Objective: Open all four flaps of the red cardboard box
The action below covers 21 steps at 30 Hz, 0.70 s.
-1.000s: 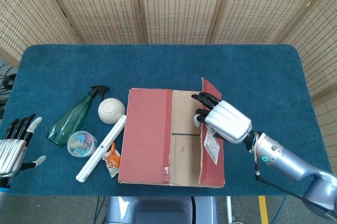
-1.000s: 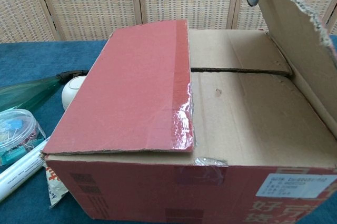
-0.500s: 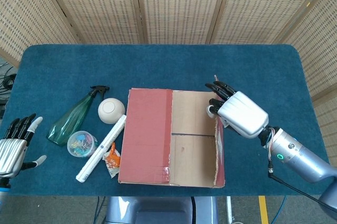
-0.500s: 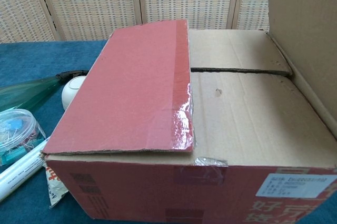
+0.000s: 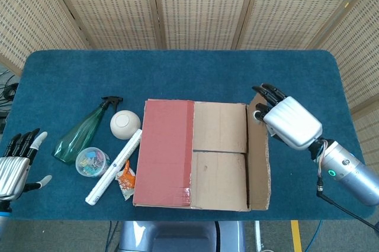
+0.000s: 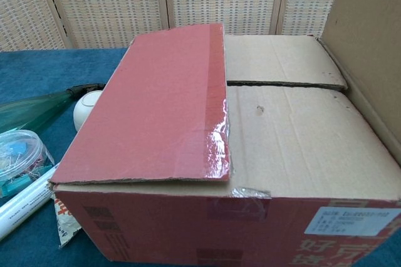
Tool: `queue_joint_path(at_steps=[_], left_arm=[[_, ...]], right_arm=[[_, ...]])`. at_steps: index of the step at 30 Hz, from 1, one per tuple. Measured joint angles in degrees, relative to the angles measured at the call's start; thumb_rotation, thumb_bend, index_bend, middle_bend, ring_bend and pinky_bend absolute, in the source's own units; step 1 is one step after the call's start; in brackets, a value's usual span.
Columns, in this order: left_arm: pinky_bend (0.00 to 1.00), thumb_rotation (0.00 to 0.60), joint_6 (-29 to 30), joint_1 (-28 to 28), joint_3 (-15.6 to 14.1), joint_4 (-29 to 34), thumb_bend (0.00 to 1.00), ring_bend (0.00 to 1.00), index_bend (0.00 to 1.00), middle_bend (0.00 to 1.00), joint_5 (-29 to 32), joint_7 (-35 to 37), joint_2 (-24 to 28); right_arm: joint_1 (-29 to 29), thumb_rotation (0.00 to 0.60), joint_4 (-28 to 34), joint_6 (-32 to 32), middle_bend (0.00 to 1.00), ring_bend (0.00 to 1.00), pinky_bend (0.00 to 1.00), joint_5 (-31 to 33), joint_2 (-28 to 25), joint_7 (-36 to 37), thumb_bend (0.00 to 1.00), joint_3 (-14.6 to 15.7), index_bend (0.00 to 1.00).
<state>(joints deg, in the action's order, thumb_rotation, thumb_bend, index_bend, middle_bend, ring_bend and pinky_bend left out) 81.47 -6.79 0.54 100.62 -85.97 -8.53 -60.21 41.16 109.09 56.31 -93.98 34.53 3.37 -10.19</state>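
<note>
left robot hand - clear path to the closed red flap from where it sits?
Probably not a straight one. The left robot hand sits open at the table's left edge, and the spray bottle, clip tub, white bowl and white tube lie between it and the red flap. Going over them looks feasible.

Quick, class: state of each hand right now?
Left hand: open, holding nothing, beside the table edge.
Right hand: fingers at the raised right flap; grip cannot be told.
</note>
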Motion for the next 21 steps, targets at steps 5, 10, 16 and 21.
queue_joint_path(at_steps=[5,10,16,21], left_arm=[[0.0,0.6,-0.2,-0.3,0.0,0.3,0.04,0.05,0.01,0.0,-0.3,-0.5,-0.2],[0.0,0.6,-0.3,-0.5,0.1,0.8,0.05,0.05,0.01,0.0,-0.4,-1.0,-0.2],[0.0,0.6,-0.7,-0.6,0.0,1.2,0.05,0.05,0.01,0.0,-0.3,-1.5,-0.2],[0.0,0.6,-0.7,-0.7,0.0,1.4,0.05,0.05,0.01,0.0,-0.4,-1.9,-0.2]], right_arm=[[-1.3,0.6,-0.6,0.6,0.46,0.08,0.09,0.5,-1.0,0.1,1.0,0.0,0.5],[-2.7,0.6,-1.9,1.4,0.46,0.08,0.09,1.0,-1.4,0.3,1.0,0.2,0.5],[-4.2,0.6,-3.8,2.3,0.46,0.08,0.09,1.6,-1.0,1.2,1.0,0.8,0.5],[-5.6,0.6,-6.1,2.7,0.45,0.08,0.09,2.0,0.4,2.3,1.0,1.6,0.5]])
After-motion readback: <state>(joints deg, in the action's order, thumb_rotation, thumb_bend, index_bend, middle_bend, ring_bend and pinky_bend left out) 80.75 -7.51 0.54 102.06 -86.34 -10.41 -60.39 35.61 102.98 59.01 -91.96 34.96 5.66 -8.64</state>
